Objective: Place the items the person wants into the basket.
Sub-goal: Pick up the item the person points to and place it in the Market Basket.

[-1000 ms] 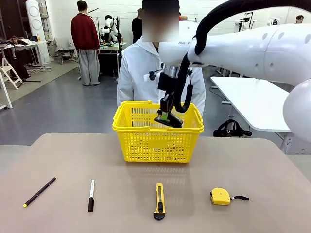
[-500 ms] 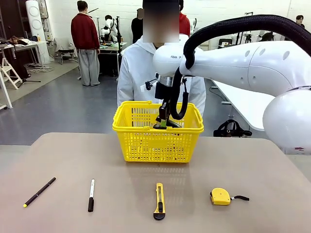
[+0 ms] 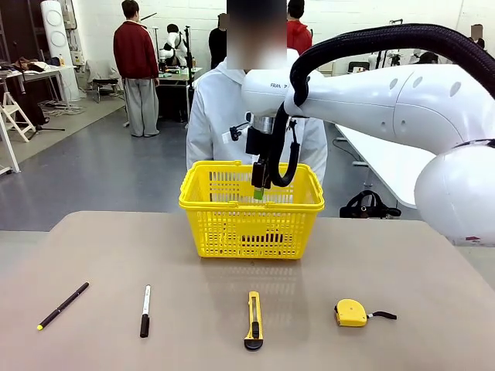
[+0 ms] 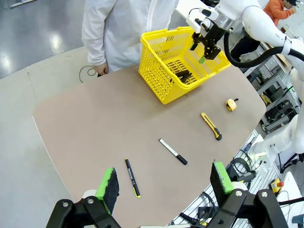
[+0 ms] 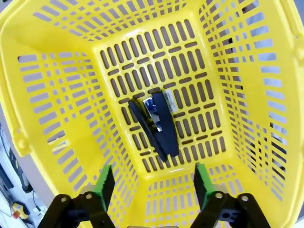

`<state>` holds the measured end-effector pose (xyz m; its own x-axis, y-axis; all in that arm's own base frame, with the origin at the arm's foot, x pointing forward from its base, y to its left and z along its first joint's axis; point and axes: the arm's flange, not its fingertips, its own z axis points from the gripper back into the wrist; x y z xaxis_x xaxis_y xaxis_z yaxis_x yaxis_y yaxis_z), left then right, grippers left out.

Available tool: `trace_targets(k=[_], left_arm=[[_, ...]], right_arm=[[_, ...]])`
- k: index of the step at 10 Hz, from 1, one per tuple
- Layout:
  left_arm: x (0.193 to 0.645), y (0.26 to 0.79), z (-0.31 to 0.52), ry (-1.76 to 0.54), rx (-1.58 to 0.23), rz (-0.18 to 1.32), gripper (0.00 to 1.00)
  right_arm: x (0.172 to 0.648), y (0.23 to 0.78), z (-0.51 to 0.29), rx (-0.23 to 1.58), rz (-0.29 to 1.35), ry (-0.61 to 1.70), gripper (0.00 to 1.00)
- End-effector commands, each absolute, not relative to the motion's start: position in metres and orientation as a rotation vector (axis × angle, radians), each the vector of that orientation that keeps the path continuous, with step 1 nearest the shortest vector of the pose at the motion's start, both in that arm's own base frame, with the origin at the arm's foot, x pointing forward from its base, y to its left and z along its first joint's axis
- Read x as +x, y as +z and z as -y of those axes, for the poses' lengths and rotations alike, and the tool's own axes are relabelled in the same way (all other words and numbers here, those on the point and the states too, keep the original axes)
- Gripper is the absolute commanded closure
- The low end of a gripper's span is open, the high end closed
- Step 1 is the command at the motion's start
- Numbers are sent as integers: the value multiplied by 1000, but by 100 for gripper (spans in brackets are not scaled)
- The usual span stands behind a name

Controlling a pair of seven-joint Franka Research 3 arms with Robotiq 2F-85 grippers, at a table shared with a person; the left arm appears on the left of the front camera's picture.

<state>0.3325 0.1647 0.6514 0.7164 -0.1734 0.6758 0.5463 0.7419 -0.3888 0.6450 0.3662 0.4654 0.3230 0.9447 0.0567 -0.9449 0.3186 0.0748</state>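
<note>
The yellow basket [image 3: 251, 224] stands at the table's far side in front of the person [image 3: 220, 116]. My right gripper [image 3: 259, 189] hangs open just above its rim, and in the right wrist view [image 5: 152, 183] nothing sits between the green pads. Below it a black stapler-like thing [image 5: 156, 126] lies on the basket floor [image 5: 61, 95]. The black pen with a yellow tip [image 3: 62, 305] lies at the near left and the yellow tape measure [image 3: 352, 312] at the near right. High over the table's near-left side, my left gripper [image 4: 164, 183] is open and empty above the pen [image 4: 132, 177].
A white-barrelled marker [image 3: 145, 311] and a yellow-and-black utility knife [image 3: 253, 319] lie along the near edge between the pen and the tape measure. Another white table [image 3: 410, 162] stands at the right behind. Other people stand far back.
My right gripper opened over the basket and let go of the black thing, which now lies on the basket floor. The gripper stayed at about the same height. The left arm has not moved.
</note>
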Motion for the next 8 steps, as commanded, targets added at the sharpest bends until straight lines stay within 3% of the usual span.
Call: trace_targets(k=[1,4,6,8], left_arm=[[332,651,-167,-444,-631,673,0],[332,651,-167,-444,-631,673,0],[332,651,-167,-444,-631,673,0],[332,651,-167,-444,-631,673,0]], right_arm=[[660,472,-374,61,-12,1267,0],[653,481,-370,55,5,1238,0],[598,539,-335,0,49,1073,0],[513,589,-286,-40,166,858,0]])
